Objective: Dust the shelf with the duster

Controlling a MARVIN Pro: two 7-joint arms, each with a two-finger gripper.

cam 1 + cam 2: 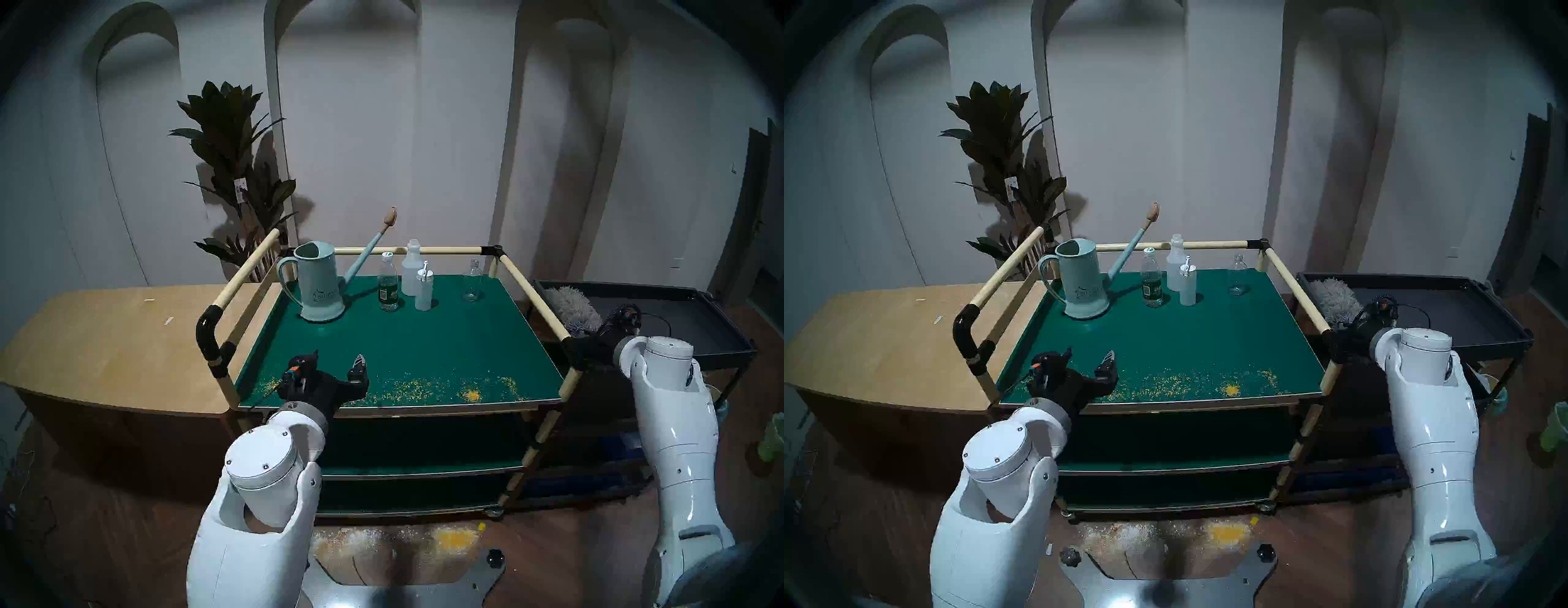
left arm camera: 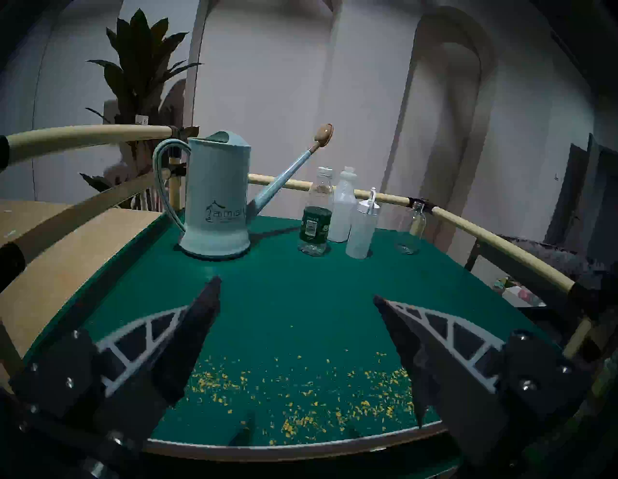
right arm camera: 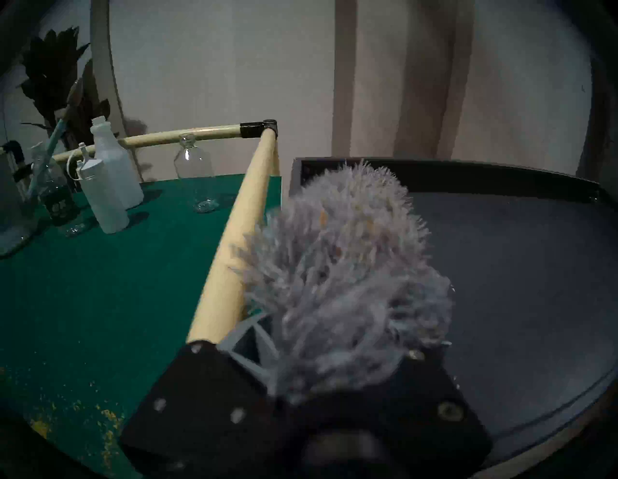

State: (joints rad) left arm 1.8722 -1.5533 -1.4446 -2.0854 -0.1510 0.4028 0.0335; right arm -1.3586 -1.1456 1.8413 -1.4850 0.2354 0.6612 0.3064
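Observation:
The shelf (image 1: 424,339) is the dark-green top board of the cart, railed by cream tubes, with yellow crumbs (image 1: 424,388) strewn along its front edge. The duster (image 1: 572,308), fluffy and grey, lies in the black tray cart just past the shelf's right rail. My right gripper (image 3: 334,338) reaches over the tray, just right of that rail, its jaws drawn in on the duster (image 3: 341,267) near its base. The shaggy strands hide the fingertips and the handle. My left gripper (image 1: 337,358) hovers open over the shelf's front left, above the crumbs (image 2: 301,401), holding nothing.
A pale-blue watering can (image 1: 318,282), several bottles (image 1: 388,282) and a small clear glass bottle (image 1: 471,280) stand along the shelf's back. The black tray cart (image 1: 679,322) is on the right, a wooden tabletop (image 1: 106,339) on the left, and a plant (image 1: 237,170) behind.

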